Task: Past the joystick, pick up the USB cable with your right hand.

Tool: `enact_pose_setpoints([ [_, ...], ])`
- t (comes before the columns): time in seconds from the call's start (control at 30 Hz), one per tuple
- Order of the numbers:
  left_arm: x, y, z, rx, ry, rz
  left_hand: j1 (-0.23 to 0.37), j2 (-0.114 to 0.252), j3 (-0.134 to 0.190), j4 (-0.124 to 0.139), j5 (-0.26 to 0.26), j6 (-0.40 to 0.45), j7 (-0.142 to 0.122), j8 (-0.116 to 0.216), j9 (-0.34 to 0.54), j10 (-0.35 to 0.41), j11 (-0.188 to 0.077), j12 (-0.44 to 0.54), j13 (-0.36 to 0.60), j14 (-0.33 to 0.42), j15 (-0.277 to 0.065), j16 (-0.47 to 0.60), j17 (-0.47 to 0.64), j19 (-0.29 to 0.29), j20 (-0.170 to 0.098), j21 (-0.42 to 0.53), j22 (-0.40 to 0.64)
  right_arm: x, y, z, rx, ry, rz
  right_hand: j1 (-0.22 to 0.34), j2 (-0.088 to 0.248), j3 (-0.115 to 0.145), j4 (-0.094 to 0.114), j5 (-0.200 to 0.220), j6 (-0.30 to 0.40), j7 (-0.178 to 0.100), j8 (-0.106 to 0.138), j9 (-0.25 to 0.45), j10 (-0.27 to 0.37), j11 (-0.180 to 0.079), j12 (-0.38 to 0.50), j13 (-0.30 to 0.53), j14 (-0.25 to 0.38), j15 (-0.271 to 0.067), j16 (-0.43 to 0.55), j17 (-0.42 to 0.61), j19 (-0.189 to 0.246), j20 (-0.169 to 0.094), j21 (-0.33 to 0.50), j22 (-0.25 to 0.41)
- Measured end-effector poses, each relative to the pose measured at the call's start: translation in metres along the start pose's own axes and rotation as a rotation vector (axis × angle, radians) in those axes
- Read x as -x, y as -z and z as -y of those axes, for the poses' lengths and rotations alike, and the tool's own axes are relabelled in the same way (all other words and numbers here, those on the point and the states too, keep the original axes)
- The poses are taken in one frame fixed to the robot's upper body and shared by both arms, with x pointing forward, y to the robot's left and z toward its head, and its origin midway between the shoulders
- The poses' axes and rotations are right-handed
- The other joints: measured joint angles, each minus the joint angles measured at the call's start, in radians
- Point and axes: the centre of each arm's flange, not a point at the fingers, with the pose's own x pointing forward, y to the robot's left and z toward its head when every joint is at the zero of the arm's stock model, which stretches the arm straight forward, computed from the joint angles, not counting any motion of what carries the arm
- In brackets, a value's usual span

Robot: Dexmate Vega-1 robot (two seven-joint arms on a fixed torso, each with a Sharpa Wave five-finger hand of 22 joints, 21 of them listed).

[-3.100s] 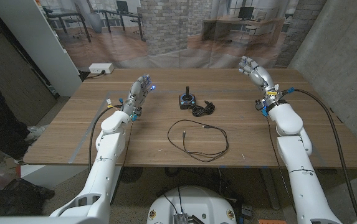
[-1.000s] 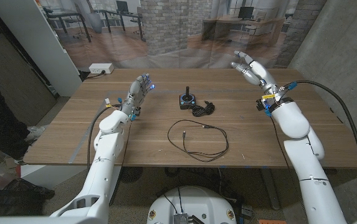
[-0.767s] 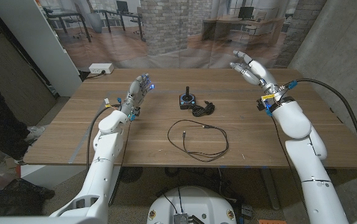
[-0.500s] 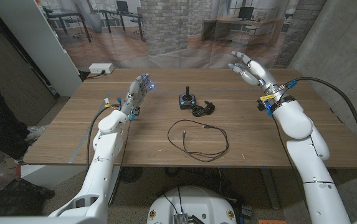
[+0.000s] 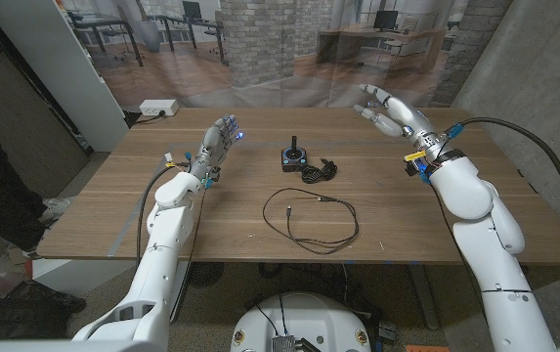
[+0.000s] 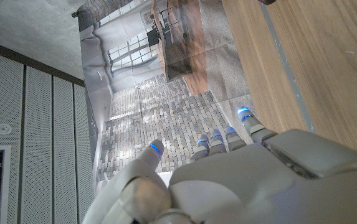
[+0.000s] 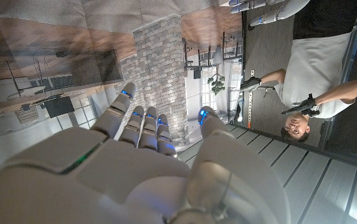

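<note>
Your USB cable (image 5: 319, 173) is a small black coiled bundle on the table (image 5: 113, 210), just right of the black joystick (image 5: 290, 155). Your right hand (image 5: 389, 108) is raised over the far right edge, fingers spread, holding nothing. Left hand (image 5: 215, 147) is open, fingers straight.

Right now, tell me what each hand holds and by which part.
Nothing is held. The right hand is raised with fingers spread; the left hand is empty too.
</note>
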Motion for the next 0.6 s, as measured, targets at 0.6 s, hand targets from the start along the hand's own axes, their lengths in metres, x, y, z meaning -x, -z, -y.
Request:
enact_pose_setpoints([
  [0.6,-0.005,0.002,-0.004,0.002,0.001,-0.002,0.000,0.000,0.000,0.000,0.000,0.004,0.004,0.000,0.000,0.000,0.000,0.000,0.000,0.000,0.000,0.000,0.000,0.000,0.000,0.000,0.000,-0.008,-0.012,0.000,0.114,-0.111,0.015,0.010,-0.010,-0.003,-0.009,0.000,0.016,-0.005,0.000,0.000,0.016,-0.005,0.000,0.000,0.018,-0.011,0.000,-0.005,0.001,0.001,-0.004,0.000],
])
